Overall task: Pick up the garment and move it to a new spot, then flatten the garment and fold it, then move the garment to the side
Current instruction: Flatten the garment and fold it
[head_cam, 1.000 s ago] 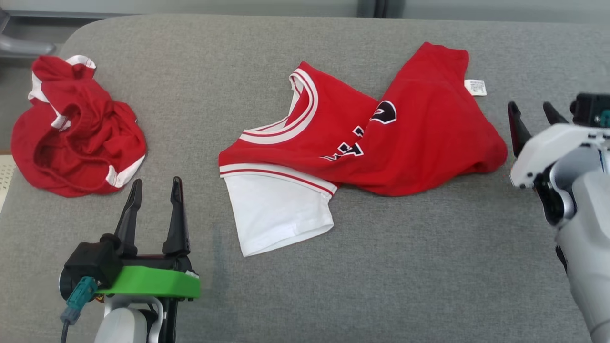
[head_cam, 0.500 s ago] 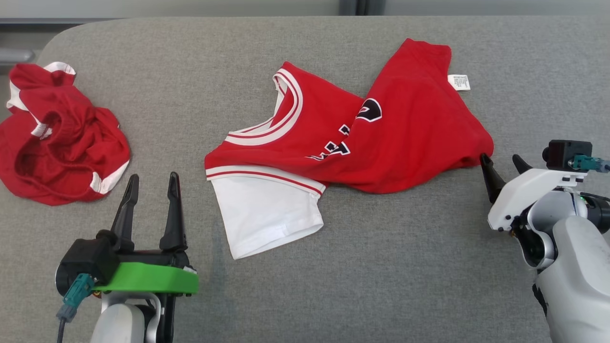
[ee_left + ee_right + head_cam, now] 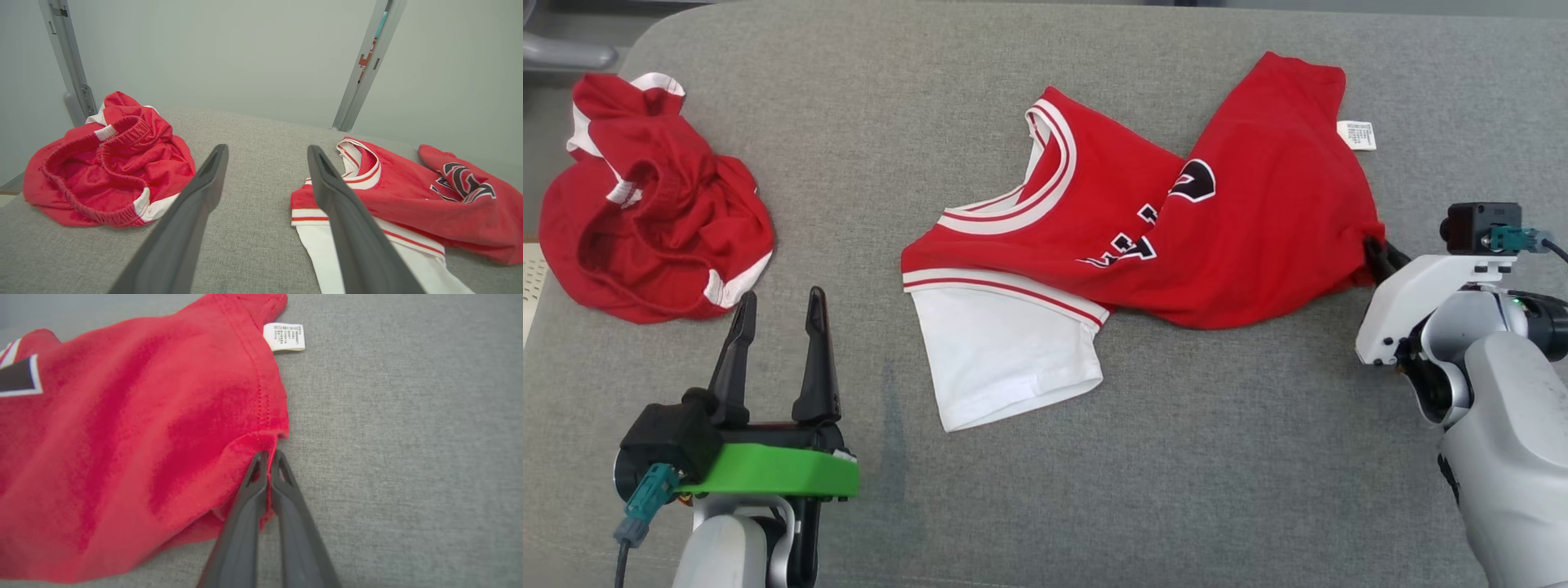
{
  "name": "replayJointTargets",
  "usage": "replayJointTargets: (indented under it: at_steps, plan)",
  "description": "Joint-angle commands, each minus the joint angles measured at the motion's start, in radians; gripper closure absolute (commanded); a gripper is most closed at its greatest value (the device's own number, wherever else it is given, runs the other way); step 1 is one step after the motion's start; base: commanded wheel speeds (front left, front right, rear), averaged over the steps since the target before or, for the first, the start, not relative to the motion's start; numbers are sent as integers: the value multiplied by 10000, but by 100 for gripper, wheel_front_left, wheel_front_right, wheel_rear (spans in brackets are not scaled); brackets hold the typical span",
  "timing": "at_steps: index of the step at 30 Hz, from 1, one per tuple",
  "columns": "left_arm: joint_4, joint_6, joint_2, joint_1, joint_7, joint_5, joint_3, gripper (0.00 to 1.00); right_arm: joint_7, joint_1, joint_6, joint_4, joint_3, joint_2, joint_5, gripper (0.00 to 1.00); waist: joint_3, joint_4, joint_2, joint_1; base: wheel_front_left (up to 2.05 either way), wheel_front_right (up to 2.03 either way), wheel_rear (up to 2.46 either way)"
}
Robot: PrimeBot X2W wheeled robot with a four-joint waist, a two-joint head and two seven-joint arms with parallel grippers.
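Observation:
The garment (image 3: 1241, 229), a red shirt with white collar bands, dark lettering and a white sleeve, lies crumpled in the middle of the grey cushion. My right gripper (image 3: 1376, 249) is at its right corner, shut on a pinch of the red hem. In the right wrist view the garment (image 3: 122, 437) spreads to the left, and my right gripper (image 3: 269, 455) has red cloth squeezed between its closed fingers. My left gripper (image 3: 780, 298) stands open at the lower left, apart from the cloth. From the left wrist, my left gripper (image 3: 267, 149) has the garment (image 3: 408, 204) on its right.
Crumpled red shorts (image 3: 654, 220) with white trim lie at the far left, also seen as the shorts (image 3: 110, 171) in the left wrist view. A white care label (image 3: 1356, 135) sticks out of the shirt's upper right edge. Bare grey cushion (image 3: 1217, 457) runs along the front.
My right gripper has come down and in to the shirt's right corner and shut on the hem. The head camera has shifted slightly. The left gripper stays open in place.

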Motion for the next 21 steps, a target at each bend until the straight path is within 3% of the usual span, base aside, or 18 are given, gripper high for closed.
replayJointTargets:
  at_steps: [1, 6, 12, 13, 14, 21]
  plan:
    - [37, -19, 19, 30, -1, 45, 60, 0, -195, 140, -6, -176, -194, -69, -190, 100, -170, -79, 0, 0, 0, 0, 0]
    - [27, -19, 15, 261, -1, 99, 238, 0, -236, 903, -6, -1406, -1289, 308, -1036, 100, -537, -387, 0, 0, 0, 0, 0]
    - [-8, -19, 18, 405, -1, 108, 365, 0, 348, 2180, -8, -3736, -2664, 1136, -2136, 99, -738, -876, 0, 0, 0, 0, 0]
    - [-6, -19, 16, 407, -1, 113, 352, 0, 371, 2397, -8, -4022, -2836, 1238, -2358, 64, -765, -937, 0, 0, 0, 0, 0]
    - [4, -19, 15, 413, -1, 119, 339, 0, 349, 2544, -8, -4211, -2989, 1314, -2525, 0, -792, -981, 0, 0, 0, 0, 0]
    - [150, -19, 12, 510, -1, 156, 325, 0, -191, 3284, -7, -4894, -3400, 1663, -2894, 0, -1122, -1184, 0, 0, 0, 0, 0]
